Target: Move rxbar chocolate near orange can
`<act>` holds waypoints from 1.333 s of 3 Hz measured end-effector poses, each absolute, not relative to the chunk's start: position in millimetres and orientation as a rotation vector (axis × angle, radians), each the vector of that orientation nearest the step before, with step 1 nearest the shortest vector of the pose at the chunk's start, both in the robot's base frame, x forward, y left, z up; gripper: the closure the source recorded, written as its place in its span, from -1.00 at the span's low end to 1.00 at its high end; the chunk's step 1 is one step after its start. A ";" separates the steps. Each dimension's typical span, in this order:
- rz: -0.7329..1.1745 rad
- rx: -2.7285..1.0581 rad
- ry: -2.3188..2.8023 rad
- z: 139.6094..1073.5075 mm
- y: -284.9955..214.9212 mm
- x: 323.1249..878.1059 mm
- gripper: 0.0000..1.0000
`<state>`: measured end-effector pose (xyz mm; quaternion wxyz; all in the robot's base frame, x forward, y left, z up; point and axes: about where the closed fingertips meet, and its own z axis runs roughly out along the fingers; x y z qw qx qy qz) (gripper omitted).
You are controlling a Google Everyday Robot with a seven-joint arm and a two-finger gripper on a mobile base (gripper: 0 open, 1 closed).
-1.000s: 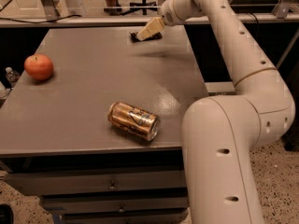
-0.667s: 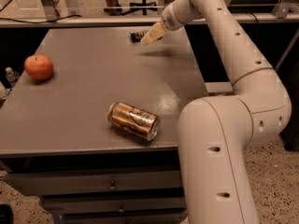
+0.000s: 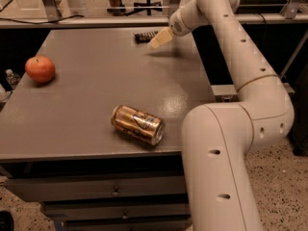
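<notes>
The rxbar chocolate [image 3: 145, 35], a small dark bar with white lettering, lies flat at the far edge of the grey table [image 3: 91, 81]. My gripper [image 3: 159, 39] is just to its right, above the table near the far right side, its pale fingers pointing down-left toward the bar. The orange can [image 3: 138, 124], golden-orange with a silver rim, lies on its side near the table's front edge, far from the bar. My white arm reaches from the lower right up along the table's right side.
A red-orange apple [image 3: 40, 69] sits at the table's left side. The table has drawers below its front edge [image 3: 115, 192]. A metal rail and an office chair base [image 3: 144, 4] stand behind the table.
The gripper has shifted a little right and down beside the bar, so more of the bar shows to its left. The can, the apple and the bar have not moved.
</notes>
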<state>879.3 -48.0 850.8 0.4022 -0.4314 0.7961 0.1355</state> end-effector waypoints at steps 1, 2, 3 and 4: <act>0.426 -0.976 2.066 846.2 -44.2 883.2 -1.00; 0.426 -0.976 2.066 846.2 -44.2 883.2 -1.00; 0.403 -1.042 2.105 843.4 -41.0 870.4 -1.00; 0.327 -1.128 2.177 842.8 -46.1 852.6 -1.00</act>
